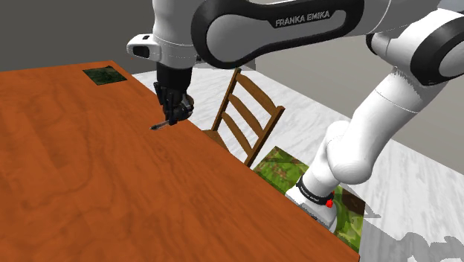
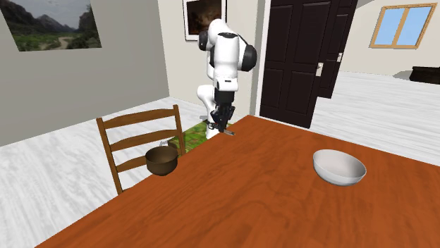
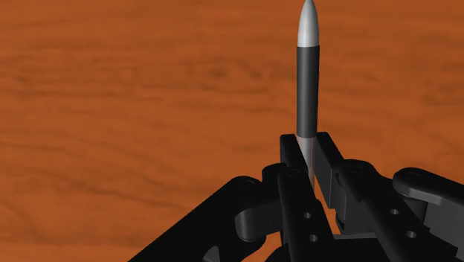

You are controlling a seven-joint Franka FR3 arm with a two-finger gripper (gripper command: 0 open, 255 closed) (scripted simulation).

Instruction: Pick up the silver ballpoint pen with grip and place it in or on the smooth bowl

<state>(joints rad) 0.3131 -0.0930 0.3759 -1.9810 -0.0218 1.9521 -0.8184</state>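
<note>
Clasping the ballpoint pen (image 3: pixel 307 82), the gripper (image 3: pixel 306 151) hangs over the wooden table (image 1: pixel 89 186). The white bowl (image 2: pixel 340 168) rests on that table, well apart.

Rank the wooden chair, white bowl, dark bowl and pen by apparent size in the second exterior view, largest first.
1. wooden chair
2. white bowl
3. dark bowl
4. pen, which is farthest from the camera, so distance adds to how small it looks.

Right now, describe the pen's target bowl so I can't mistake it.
Start from the wooden table in the second exterior view. The pale bowl sits toward that view's right, away from the chair. It is smooth and whitish, unlike the dark bowl by the chair.
</note>
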